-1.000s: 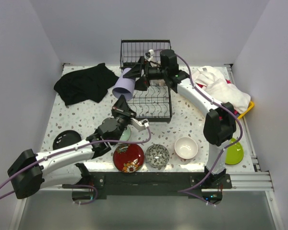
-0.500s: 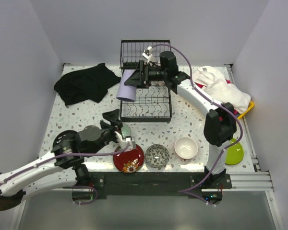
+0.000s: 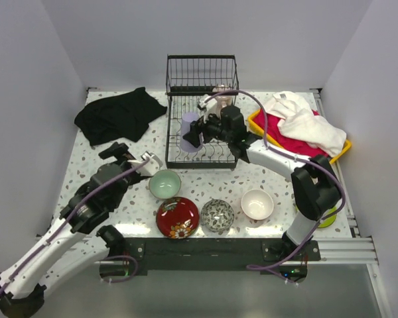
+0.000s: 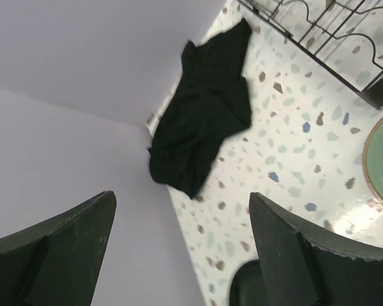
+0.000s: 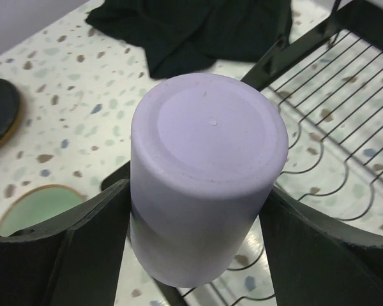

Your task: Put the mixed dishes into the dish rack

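**Q:** Which step of the loading is in hand?

**A:** Setting the lavender mug point(image 5: 207, 172) into the dish rack point(image 3: 209, 161). The right gripper point(image 5: 201, 255) grips the mug by its sides, 1 finger on each flank. It holds the mug over the left part of the rack's flat lower grid. From above, I cannot tell whether the mug touches the wires.

**Q:** And the other arm?

**A:** The left gripper point(image 4: 182, 210) has its jaws spread wide with nothing between them. It hangs over the speckled table, just left of the pale green bowl point(image 3: 164, 183).

**Q:** What does the next move call for?

**A:** As I judge it, the mug must come down until it sits steady on the grid. Then the fingers can part and draw away without tipping it. 4 bowls wait in front of the rack: the pale green one, a red floral bowl point(image 3: 178, 216), a black-white patterned bowl point(image 3: 217, 215) and a white bowl point(image 3: 257, 204).

**Q:** How does the mug look?

**A:** It is a plain, matte lavender cylinder with softly rounded edges. Its flat, closed base faces the right wrist camera, so the mouth points away. No handle shows.
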Robot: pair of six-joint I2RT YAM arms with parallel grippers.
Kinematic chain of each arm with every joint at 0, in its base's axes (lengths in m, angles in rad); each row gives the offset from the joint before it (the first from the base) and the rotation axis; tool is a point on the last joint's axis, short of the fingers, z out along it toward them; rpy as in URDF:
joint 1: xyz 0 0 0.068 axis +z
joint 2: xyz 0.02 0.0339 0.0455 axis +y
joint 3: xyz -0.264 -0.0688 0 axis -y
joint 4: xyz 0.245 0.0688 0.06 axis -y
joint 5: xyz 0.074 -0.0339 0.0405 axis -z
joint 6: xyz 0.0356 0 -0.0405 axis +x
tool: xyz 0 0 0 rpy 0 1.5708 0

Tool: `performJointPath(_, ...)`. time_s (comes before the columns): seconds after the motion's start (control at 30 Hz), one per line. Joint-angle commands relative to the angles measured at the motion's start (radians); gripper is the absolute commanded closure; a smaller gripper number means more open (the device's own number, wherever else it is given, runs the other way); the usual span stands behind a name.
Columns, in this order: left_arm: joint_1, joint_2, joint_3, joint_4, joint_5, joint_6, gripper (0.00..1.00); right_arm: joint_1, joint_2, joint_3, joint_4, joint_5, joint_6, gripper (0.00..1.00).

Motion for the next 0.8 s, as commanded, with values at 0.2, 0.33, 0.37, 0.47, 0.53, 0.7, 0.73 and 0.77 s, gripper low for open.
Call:
performJointPath(0.2,0.128,0.146,0.064,-0.101,0.193,-0.421,0.08,0.009,0.207,0.013,0.543,0.285,-0.200,1.00)
performJointPath(0.33,0.130,0.185,0.043,-0.064,0.184,-0.429,0.07,0.010,0.293,0.031,0.633,0.308,-0.214,1.00)
performJointPath(0.37,0.130,0.192,0.032,-0.052,0.181,-0.432,0.07,0.009,0.320,0.039,0.645,0.320,-0.210,1.00)
performJointPath(0.47,0.144,0.205,0.011,-0.017,0.176,-0.439,0.07,0.010,0.362,0.062,0.699,0.343,-0.203,1.00)
performJointPath(0.53,0.156,0.203,-0.012,-0.012,0.178,-0.443,0.07,0.010,0.403,0.089,0.720,0.362,-0.200,1.00)
performJointPath(0.7,0.176,0.194,-0.048,-0.014,0.183,-0.456,0.07,0.010,0.498,0.166,0.739,0.415,-0.223,1.00)
performJointPath(0.73,0.183,0.194,-0.052,-0.015,0.186,-0.458,0.07,0.009,0.533,0.198,0.737,0.432,-0.226,1.00)
performJointPath(0.77,0.188,0.195,-0.054,-0.017,0.187,-0.461,0.07,0.007,0.549,0.215,0.739,0.441,-0.238,1.00)
